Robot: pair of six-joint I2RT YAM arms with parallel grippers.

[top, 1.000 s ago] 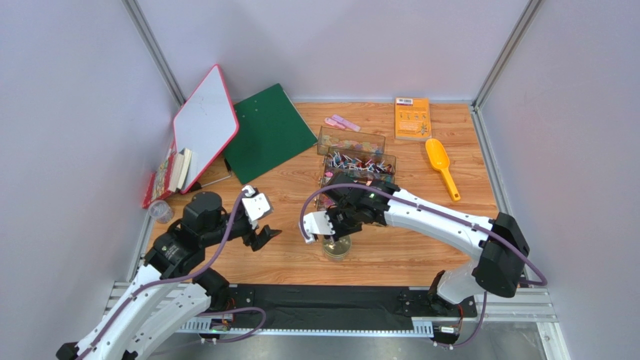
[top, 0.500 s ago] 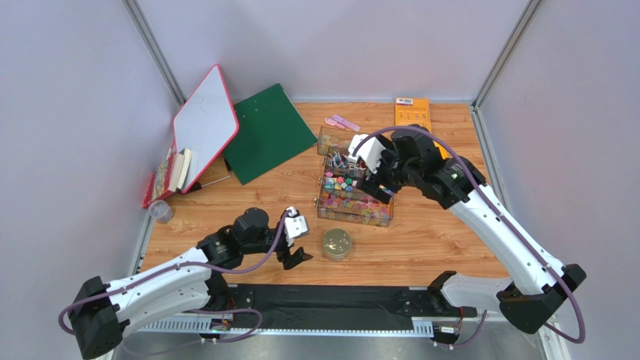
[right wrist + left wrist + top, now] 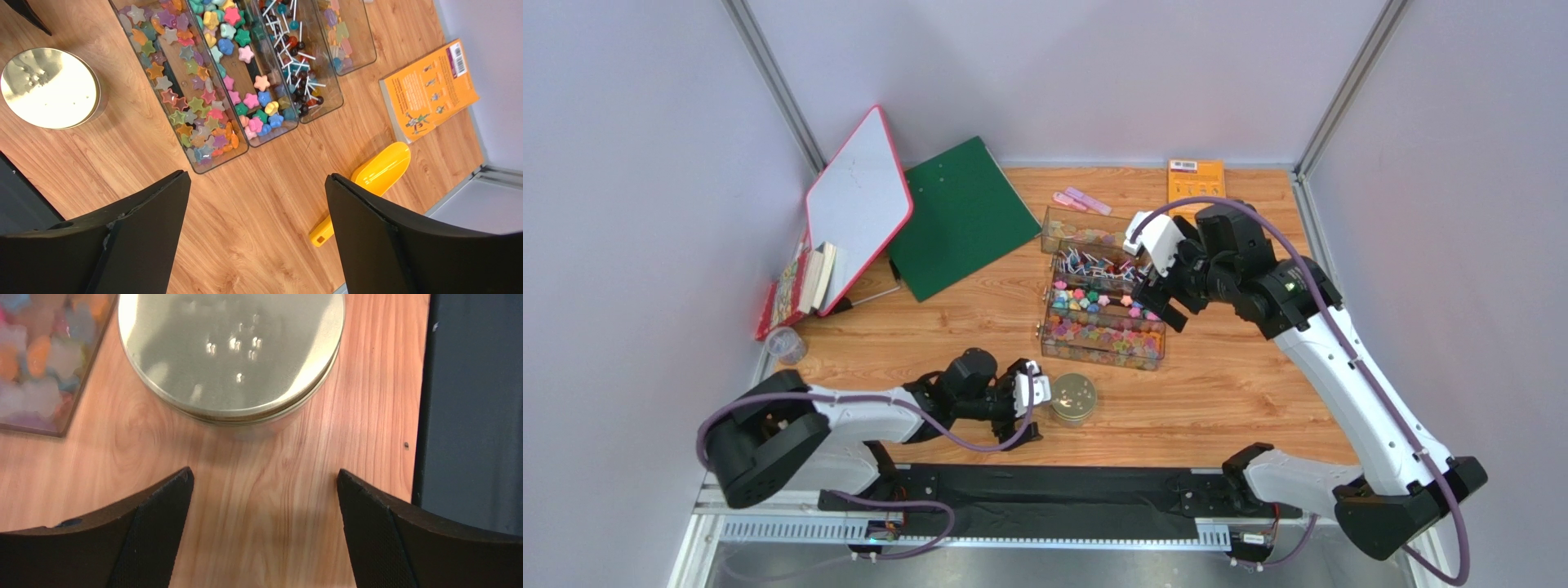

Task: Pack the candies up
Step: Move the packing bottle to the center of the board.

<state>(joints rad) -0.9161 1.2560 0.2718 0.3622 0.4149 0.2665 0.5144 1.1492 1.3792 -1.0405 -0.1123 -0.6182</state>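
only the right wrist view shows the one yellow scoop (image 3: 374, 177); from overhead the arm covers it. four clear trays (image 3: 212, 169) hold the candies (image 3: 202, 116), beside one gold-lidded tin (image 3: 49, 89). both pincers gape, empty: left pincer (image 3: 264, 484) low, just short of the tin, right pincer (image 3: 258, 184) raised over the trays' end. wood-grain bench (image 3: 245, 233), grey walls (image 3: 1075, 74).

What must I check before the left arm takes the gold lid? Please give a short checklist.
1. Left fingers open and empty: ok.
2. Gold lid straight ahead of them, not yet between them: ok.
3. Lid loose or tight: cannot tell.
4. Right fingers open, above and clear of the candies: ok.
5. Yellow scoop lying free, nothing on it: ok.
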